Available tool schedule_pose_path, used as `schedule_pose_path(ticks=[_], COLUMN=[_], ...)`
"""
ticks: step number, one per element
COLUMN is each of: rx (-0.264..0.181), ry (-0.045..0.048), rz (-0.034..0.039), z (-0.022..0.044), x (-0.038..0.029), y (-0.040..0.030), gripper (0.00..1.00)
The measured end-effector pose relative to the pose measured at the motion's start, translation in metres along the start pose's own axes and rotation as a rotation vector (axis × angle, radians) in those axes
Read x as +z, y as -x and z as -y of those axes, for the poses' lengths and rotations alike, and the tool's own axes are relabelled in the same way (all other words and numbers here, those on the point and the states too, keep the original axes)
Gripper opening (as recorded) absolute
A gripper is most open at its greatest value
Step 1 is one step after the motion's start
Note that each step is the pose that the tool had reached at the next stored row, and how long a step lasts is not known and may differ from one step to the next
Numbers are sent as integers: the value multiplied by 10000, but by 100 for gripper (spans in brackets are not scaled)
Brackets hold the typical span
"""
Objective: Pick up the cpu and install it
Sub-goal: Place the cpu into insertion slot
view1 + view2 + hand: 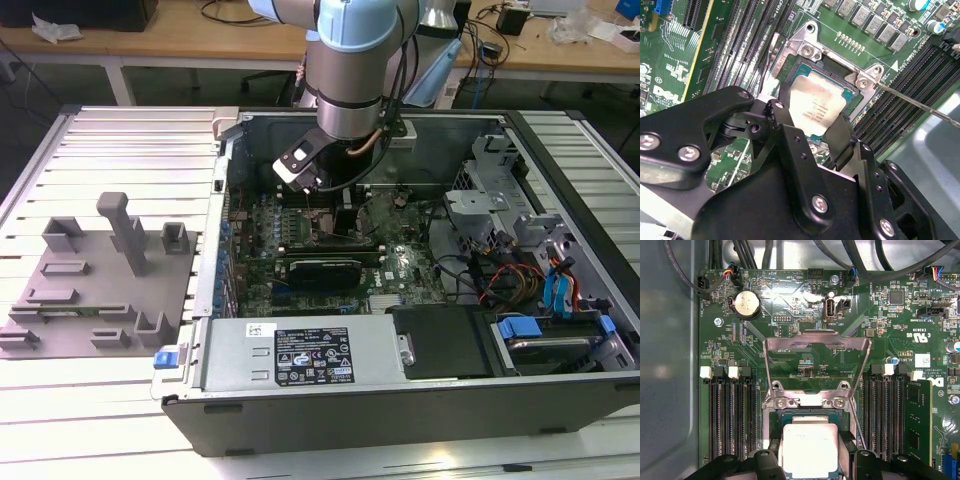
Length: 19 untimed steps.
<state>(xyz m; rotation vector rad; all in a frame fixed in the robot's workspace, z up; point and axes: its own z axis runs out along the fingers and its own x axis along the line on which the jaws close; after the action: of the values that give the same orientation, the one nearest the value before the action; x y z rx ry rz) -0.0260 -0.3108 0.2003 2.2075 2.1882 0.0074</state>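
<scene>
Inside the open computer case (400,425), exterior view: the arm (350,60) reaches down over the green motherboard (400,265). The grey fixture blocks (100,290) lie well apart, on the slatted table (120,150) at the exterior view's left.

Second wrist view, claw: the gripper (815,114) has its two black fingers (785,107) on opposite edges of the cpu (817,102), pinching it.

Second wrist view, cpu: it sits silver top up, over the opening of the socket (810,50). I cannot tell whether it rests on the contacts or hangs just above them.

Second wrist view, lever: the thin retention lever (910,102) runs out past a socket corner, alongside the memory slots (920,70), and looks unlatched.

First wrist view, load plate: the load plate (815,342) is swung open and stands clear beyond the socket's screwed frame (810,402).

First wrist view, cpu: the chip (810,452) is held between the fingers (850,450), just beside that frame and squarely over the opening as far as I can judge.

Risk, alignment: a small twist or sideways offset would set the chip on the socket rim. Pressing down in that state could bend the contacts.

Risk, tilt: an uneven grip could bring one edge down first, so the chip sits crooked.

Risk, fingers: they stand close to the frame, so spreading them could catch it and nudge the chip.
</scene>
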Motion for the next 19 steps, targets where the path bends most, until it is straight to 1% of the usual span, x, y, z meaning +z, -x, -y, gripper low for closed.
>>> schedule_pose_path(ticks=[11, 12, 13, 15, 17, 19], rx=[-1, -2, -2, -1, -1, -1], ry=[1, 7, 3, 0, 0, 0], rz=[0, -11, -3, 0, 2, 1], z=[-7, -9, -9, -9, -9, -10], x=[0, 3, 2, 0, -12, -40], y=[0, -2, -1, 0, 0, 1], gripper=[53, 54, 60, 60, 60, 60])
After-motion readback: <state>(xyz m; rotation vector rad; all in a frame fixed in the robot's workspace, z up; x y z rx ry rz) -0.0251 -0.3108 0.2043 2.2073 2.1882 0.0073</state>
